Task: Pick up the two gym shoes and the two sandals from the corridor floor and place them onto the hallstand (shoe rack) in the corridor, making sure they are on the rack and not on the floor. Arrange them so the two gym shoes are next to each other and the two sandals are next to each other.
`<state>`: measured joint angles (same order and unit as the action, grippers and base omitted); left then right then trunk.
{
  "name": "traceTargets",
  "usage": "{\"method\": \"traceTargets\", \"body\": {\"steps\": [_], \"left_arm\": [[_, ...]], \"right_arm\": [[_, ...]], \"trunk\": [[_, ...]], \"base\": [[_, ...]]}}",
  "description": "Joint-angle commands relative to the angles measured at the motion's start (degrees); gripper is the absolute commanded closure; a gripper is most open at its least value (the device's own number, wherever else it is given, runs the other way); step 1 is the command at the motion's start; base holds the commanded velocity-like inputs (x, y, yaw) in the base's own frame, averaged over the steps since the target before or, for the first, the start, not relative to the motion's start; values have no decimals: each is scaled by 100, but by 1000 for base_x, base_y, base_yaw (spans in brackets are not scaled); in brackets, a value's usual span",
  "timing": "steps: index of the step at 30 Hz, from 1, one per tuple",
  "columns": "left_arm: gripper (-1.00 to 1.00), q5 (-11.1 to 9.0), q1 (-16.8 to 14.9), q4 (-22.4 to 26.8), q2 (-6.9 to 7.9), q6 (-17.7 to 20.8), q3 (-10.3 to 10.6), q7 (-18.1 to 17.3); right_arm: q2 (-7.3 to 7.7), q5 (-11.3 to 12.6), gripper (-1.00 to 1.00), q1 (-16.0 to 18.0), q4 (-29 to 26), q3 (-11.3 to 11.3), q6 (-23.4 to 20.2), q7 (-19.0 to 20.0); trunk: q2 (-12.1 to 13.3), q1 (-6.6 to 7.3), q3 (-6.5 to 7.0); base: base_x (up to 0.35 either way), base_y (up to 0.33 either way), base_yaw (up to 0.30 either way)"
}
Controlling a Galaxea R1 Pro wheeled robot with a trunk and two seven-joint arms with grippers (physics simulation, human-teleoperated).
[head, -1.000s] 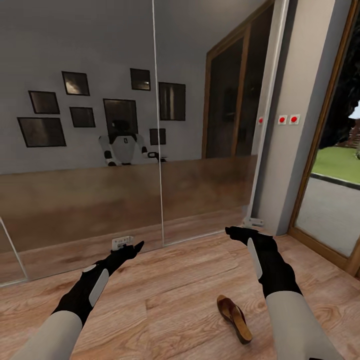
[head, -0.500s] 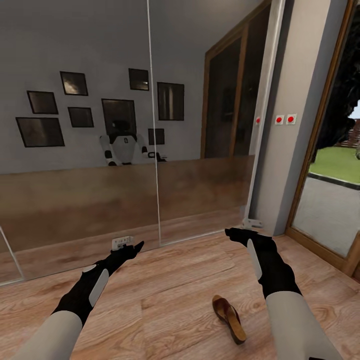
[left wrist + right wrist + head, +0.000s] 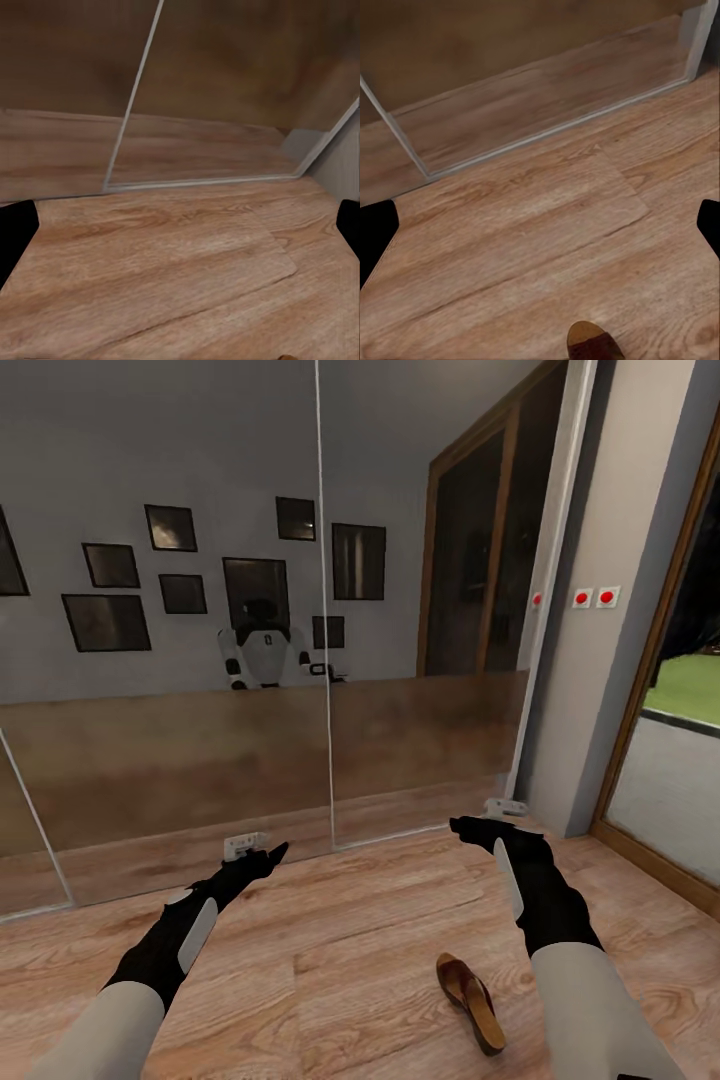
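1. We read no legible writing or labels.
2. One brown sandal [image 3: 470, 1000], tan footbed, lies on the corridor floor [image 3: 330, 970] beside our right arm.
3. Left claw [image 3: 272, 851] and right claw [image 3: 462, 823]: both spread open, empty.

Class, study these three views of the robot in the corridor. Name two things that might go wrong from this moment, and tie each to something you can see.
1. The sandal lies on the corridor floor close beside the right forearm, behind the right hand; the wheeled base might run over it.
2. Both the right hand and the left hand reach toward the mirrored doors, so driving forward may strike the glass.
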<state>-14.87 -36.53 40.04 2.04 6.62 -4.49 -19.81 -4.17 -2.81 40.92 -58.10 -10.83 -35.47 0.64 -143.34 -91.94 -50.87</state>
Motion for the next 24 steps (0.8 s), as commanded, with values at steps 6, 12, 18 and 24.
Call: {"method": "traceTargets", "body": {"steps": [6,12,18,24], "left_arm": [[-100,-60,-3,5,-2,58,-16,-32],[-100,-60,-3,4,-2,58,-16,-32],[-100,-60,-3,4,-2,53,-16,-32],[-100,-59,-3,4,-2,55,-16,-32]], "right_arm": [[-5,-27,-100,4,-9,-16,-30,9],[-5,-27,-100,4,-9,-16,-30,14],[-5,-20,-100,4,-11,-16,-30,14],[-5,-18,-100,4,-10,-16,-30,15]], "trunk": [[-3,1,-15],[-3,1,-15],[-3,1,-15],[-3,1,-15]], "base": [[27,-102,214],[3,-181,14],[0,-25,1],[0,-169,0]]}}
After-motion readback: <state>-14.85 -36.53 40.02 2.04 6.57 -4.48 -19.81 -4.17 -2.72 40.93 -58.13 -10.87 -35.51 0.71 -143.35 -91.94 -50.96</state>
